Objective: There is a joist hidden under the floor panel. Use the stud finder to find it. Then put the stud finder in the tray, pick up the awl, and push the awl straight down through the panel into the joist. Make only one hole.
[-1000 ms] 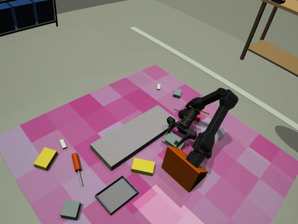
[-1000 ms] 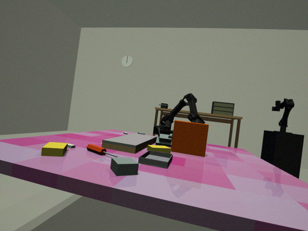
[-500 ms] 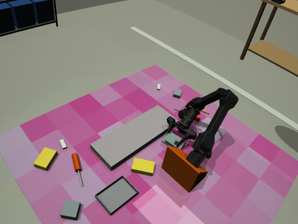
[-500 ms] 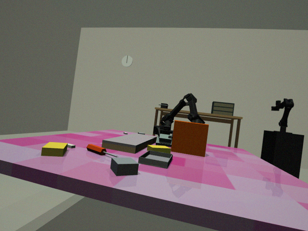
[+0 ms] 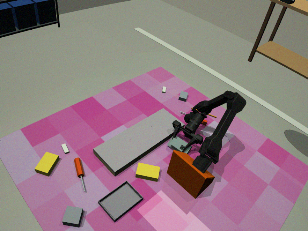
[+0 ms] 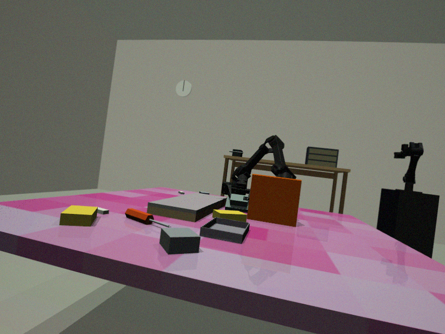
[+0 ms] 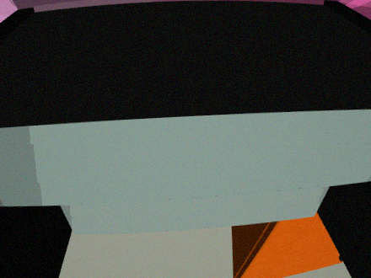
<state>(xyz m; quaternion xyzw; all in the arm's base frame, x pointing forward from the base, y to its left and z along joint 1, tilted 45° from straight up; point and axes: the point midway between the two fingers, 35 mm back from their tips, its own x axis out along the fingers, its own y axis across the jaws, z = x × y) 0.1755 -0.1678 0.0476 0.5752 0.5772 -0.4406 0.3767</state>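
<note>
My gripper (image 5: 183,139) (image 6: 235,191) is shut on the stud finder (image 5: 179,144) (image 6: 238,199) (image 7: 169,179), a pale teal block with a black part. It holds it flat on the mat, just off the right end of the grey floor panel (image 5: 134,139) (image 6: 186,206). The stud finder fills the wrist view. An orange-handled tool with a metal shaft, a screwdriver (image 5: 78,166) (image 6: 138,215), lies on the mat left of the panel. The dark-rimmed tray (image 5: 111,192) (image 6: 222,235) lies in front of the panel and holds nothing.
The arm stands on an orange box (image 5: 185,173) (image 6: 275,199). A second orange-handled tool (image 5: 204,121) lies partly hidden behind the arm. Yellow blocks (image 5: 46,163) (image 5: 147,171), grey blocks (image 5: 72,215) (image 5: 183,96) and small white blocks (image 5: 65,148) (image 5: 163,89) lie about the mat.
</note>
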